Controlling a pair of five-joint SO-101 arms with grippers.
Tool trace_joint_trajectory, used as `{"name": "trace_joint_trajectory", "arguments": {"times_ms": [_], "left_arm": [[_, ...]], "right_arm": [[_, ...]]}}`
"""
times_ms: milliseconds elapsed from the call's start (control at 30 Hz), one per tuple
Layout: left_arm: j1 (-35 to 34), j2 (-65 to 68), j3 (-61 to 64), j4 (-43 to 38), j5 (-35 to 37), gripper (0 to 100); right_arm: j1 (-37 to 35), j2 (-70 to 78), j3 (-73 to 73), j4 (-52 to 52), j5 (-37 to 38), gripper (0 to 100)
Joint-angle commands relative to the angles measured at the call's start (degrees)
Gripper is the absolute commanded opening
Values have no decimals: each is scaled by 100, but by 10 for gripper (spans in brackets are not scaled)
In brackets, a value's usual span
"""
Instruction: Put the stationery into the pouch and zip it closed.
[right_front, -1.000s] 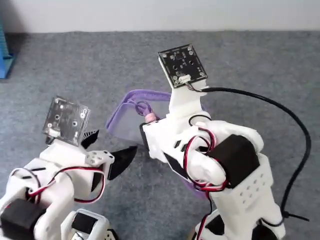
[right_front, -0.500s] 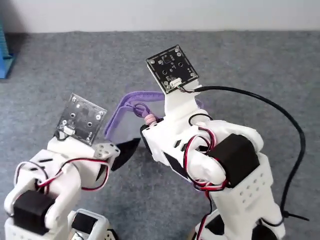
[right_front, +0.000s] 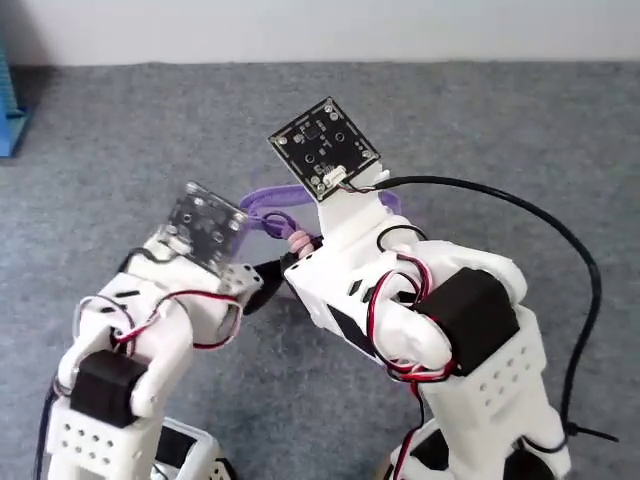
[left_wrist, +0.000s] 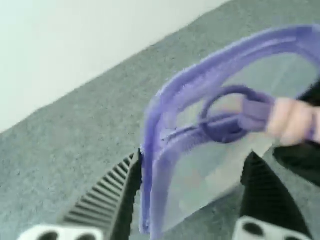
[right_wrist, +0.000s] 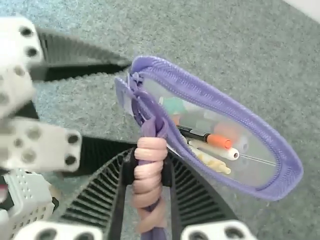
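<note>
The pouch (right_wrist: 235, 117) is a soft clear-plastic sleeve edged with a purple woven zip. It is held up off the grey, felt-like counter (right_front: 500, 130), between the two arms. Through its clear wall show an orange-capped pen (right_wrist: 207, 136) and a white pen (right_wrist: 216, 150), both lying lengthwise.

The right hand (right_wrist: 147, 167) is clamped on the pink braided cord (right_wrist: 148, 150) tied to the purple zip loop (left_wrist: 225, 117) at the pouch's end. The left hand (left_wrist: 192, 200) is spread apart, its ribbed black fingers (left_wrist: 125, 192) on either side of the pouch's lower corner; I cannot tell whether they touch it.

Beyond the pouch, bare counter runs up to the white wall (right_front: 320, 30). A blue object (right_front: 8, 110) sits at the left edge, and a black cable (right_front: 560, 240) arcs on the right.
</note>
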Motion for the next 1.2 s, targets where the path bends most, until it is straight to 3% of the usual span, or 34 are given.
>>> {"name": "trace_joint_trajectory", "arguments": {"times_ms": [0,300,733,833,1033,1167], "left_arm": [[369,-79,-13,-123,-114,253],[747,-79,-4,-123,-123,11],[730,-88,-57,-158,-97,20],[501,-88,-198,-123,-88,73],[-554,-79,-374,-440,413,331],[-686,-26,-338,-677,457,363]], "right_arm": [[-22,-110,-193,242,62,8],[787,-338,-211,233,44,8],[1015,-620,-211,233,53,8],[998,-611,-202,233,79,8],[998,-576,-202,233,369,8],[927,-576,-202,233,378,8]]}}
